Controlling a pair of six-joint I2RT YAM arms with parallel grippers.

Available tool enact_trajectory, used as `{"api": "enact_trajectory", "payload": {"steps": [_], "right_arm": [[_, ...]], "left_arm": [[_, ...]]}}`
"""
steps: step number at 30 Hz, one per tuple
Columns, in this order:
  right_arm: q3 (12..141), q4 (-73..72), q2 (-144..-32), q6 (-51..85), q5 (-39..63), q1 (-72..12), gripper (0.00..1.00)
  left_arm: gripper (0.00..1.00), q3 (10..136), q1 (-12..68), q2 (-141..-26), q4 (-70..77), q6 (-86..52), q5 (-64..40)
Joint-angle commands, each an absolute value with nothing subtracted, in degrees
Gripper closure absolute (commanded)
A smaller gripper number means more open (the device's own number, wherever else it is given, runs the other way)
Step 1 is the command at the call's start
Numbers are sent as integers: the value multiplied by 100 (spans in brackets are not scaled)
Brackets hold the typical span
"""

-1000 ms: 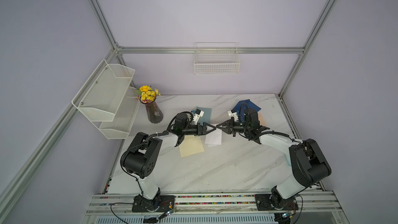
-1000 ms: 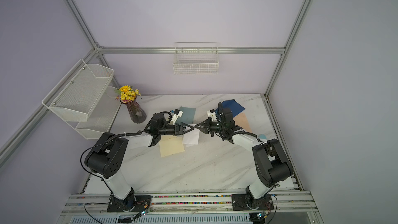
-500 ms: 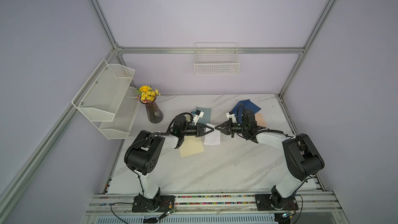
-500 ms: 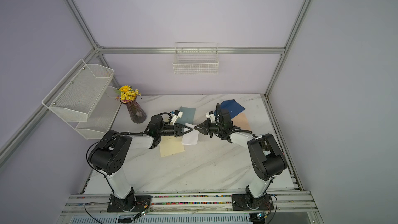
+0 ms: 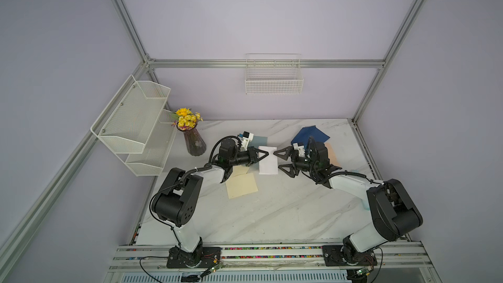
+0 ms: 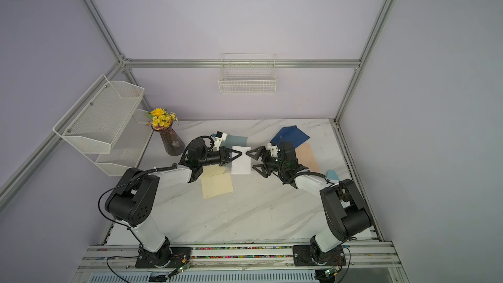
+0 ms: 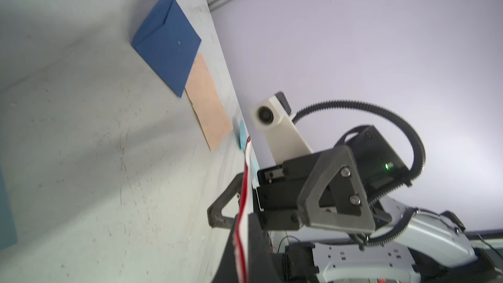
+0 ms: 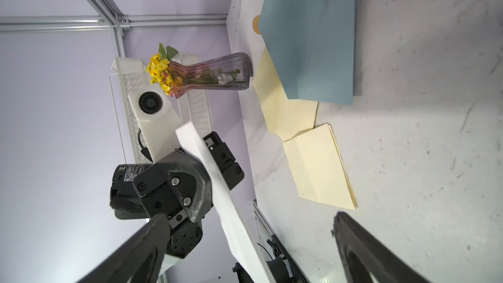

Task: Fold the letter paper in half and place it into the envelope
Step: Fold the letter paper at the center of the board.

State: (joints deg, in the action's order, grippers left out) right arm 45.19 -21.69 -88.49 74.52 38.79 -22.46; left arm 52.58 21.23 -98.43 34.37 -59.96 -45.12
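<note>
A white sheet (image 5: pixel 268 163) (image 6: pixel 241 163) is held above the table between the two arms. Seen edge-on in the left wrist view, the sheet (image 7: pixel 243 213) has a red-striped border; I cannot tell whether it is the letter paper or the envelope. My left gripper (image 5: pixel 266 154) (image 6: pixel 240 154) (image 7: pixel 245 254) is shut on its left edge. My right gripper (image 5: pixel 278 160) (image 6: pixel 250 160) (image 8: pixel 250 251) stands open at the sheet's right edge, fingers apart on either side of it. A cream folded sheet (image 5: pixel 241 185) (image 8: pixel 318 164) lies next to a cream envelope (image 8: pixel 283 107) on the table.
A vase of yellow flowers (image 5: pixel 193 142) stands at the back left beside a white mesh shelf (image 5: pixel 136 123). A teal envelope (image 5: pixel 260 140), a dark blue envelope (image 5: pixel 310 134) and a tan envelope (image 5: pixel 332 153) lie on the marble table (image 5: pixel 272 213). A wire basket (image 5: pixel 273 77) hangs on the back wall.
My left gripper has closed on the white sheet. My right gripper, shut on it before, has opened and let go. Both arms stay nearly where they were.
</note>
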Motion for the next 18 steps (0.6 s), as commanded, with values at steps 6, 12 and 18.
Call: {"api": "enact_trajectory", "payload": {"steps": [6, 12, 18], "right_arm": [[4209, -3594, -8745, 8795, 2159, -2918, 3], [4551, -4105, -9195, 8966, 1706, -3196, 5], [4820, -4314, -9603, 9141, 1431, -3469, 15]], "left_arm": [[100, 4910, 2198, -8902, 3567, -7014, -1476], [100, 4630, 2573, -8807, 4078, -7592, -567], [100, 4388, 2948, -8643, 4205, -7617, 184]]}}
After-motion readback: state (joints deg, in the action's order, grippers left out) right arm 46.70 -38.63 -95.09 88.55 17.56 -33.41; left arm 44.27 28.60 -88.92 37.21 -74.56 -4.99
